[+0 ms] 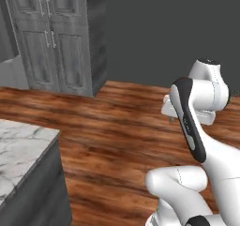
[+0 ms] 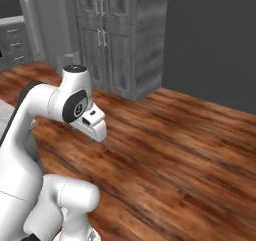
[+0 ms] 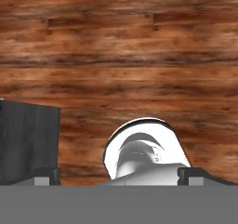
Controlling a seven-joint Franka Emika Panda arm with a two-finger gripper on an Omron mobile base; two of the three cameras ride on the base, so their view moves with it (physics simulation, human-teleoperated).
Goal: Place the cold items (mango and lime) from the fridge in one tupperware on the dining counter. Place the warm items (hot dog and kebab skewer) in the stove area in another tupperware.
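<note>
My gripper (image 3: 118, 175) hangs open over bare wooden floor, its two dark fingertips (image 3: 46, 175) far apart with nothing between them. In the right base view the white hand (image 2: 95, 127) points down beside the folded arm. The dining counter (image 1: 23, 145), with its white marble top and dark grey side, fills the lower left of the left base view. Its dark side (image 3: 28, 141) also stands at the left of the hand view. A tall pale grey fridge (image 2: 45, 30) with a long handle stands far off at the upper left. Mango, lime, hot dog, kebab skewer and both tupperware are out of view.
Panelled grey cabinets (image 1: 54, 37) (image 2: 112, 35) stand against the dark wall ahead. Wooden floor (image 1: 117, 126) stretches between them and the base. Grey drawer units (image 2: 12, 42) show at the far left.
</note>
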